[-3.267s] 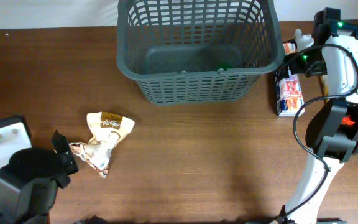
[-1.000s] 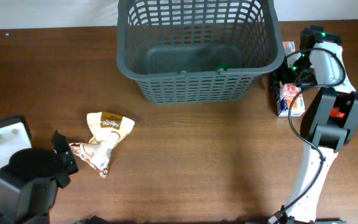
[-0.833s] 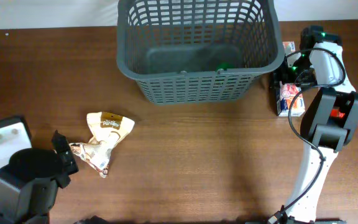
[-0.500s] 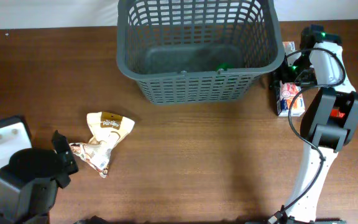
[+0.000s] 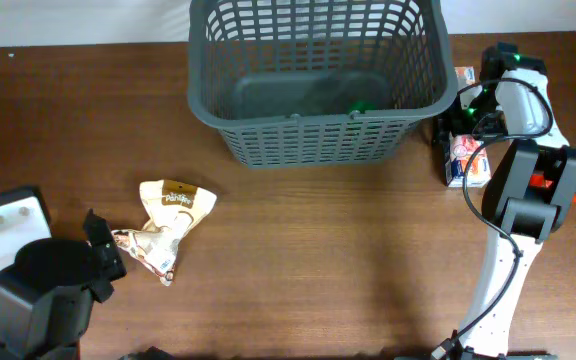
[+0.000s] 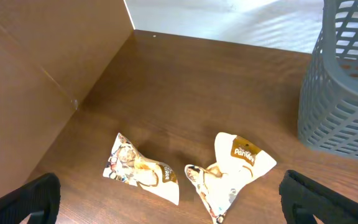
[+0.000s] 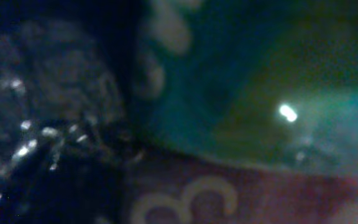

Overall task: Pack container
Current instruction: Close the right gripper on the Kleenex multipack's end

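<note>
The container (image 5: 318, 119), a large dark grey slotted basket, stands at the back middle of the table; its wall (image 6: 347, 81) also shows at the right of the left wrist view. My right gripper (image 5: 461, 135) is down on a red-and-white packet (image 5: 467, 160) just right of the basket. One dark finger shows beside the packet, and the jaws look open. The right wrist view is only a dark blur of packet print. My left gripper (image 5: 106, 248) is held up at the front left with its fingers (image 6: 33, 196) spread open, short of two crumpled snack packets (image 6: 235, 171) (image 6: 138, 171).
A small green thing (image 5: 358, 105) lies inside the basket near its front wall. Another packet (image 5: 465, 76) lies behind the right gripper. A white block (image 5: 8, 222) at the left is part of the left arm. The table's left edge meets a brown side panel (image 6: 36, 74).
My right arm has swung in and dropped onto the packet beside the basket, then nearly held still over the last second. The left arm and the snack packets have not moved.
</note>
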Controlling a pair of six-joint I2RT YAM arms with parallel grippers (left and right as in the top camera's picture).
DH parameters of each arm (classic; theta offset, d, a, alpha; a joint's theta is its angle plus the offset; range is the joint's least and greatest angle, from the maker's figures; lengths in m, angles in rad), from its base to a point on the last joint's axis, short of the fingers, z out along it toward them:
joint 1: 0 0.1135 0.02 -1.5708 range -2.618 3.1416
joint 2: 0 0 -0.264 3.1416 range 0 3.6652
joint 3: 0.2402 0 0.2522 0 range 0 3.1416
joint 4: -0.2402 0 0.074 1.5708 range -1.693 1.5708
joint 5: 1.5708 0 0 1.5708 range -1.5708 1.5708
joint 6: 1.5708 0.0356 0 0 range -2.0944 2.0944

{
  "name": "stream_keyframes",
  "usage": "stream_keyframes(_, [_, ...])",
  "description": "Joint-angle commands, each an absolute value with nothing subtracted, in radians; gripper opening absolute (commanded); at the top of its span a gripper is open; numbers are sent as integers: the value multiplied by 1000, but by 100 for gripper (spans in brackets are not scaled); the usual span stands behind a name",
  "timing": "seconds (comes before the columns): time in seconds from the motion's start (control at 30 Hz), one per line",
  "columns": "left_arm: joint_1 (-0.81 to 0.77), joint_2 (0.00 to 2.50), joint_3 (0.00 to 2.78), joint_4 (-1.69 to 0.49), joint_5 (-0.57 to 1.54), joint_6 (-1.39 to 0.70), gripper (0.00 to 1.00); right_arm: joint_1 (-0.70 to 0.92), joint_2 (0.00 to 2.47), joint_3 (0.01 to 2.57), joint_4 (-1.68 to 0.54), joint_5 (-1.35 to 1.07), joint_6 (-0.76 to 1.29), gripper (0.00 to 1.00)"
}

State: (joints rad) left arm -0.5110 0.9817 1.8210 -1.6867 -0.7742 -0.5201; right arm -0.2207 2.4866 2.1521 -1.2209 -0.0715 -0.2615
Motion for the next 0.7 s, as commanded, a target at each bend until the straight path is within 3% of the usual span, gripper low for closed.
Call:
stream_keyframes(0.0, [-514, 982, 1820, -1687, -775, -521, 99, -224, 2507, 2146, -1214, -66, -258, 99])
stream_keyframes(0.07, [-514, 982, 1820, -1687, -775, -521, 99, -224, 2507, 2146, -1214, -66, -258, 98])
stream_keyframes(0.13, [-514, 982, 1820, -1687, -775, -521, 99, -224, 2507, 2147, -1214, -66, -258, 79])
stream_keyframes(0.17, [-514, 982, 1820, -1687, -775, -521, 99, -224, 2507, 2147, -1214, -66, -257, 75])
stream_keyframes(0.23, [-514, 982, 1820, -1687, -775, -521, 99, -224, 2507, 2147, -1214, -66, -257, 58])
stream_keyframes(0.5, [-514, 982, 1820, -1687, -775, -521, 99, -224, 2507, 2149, -1219, -66, -253, 5])
stream_keyframes(0.67, [-514, 982, 1820, -1687, -775, -521, 99, -226, 2506, 2206, -1237, -67, -215, 4])
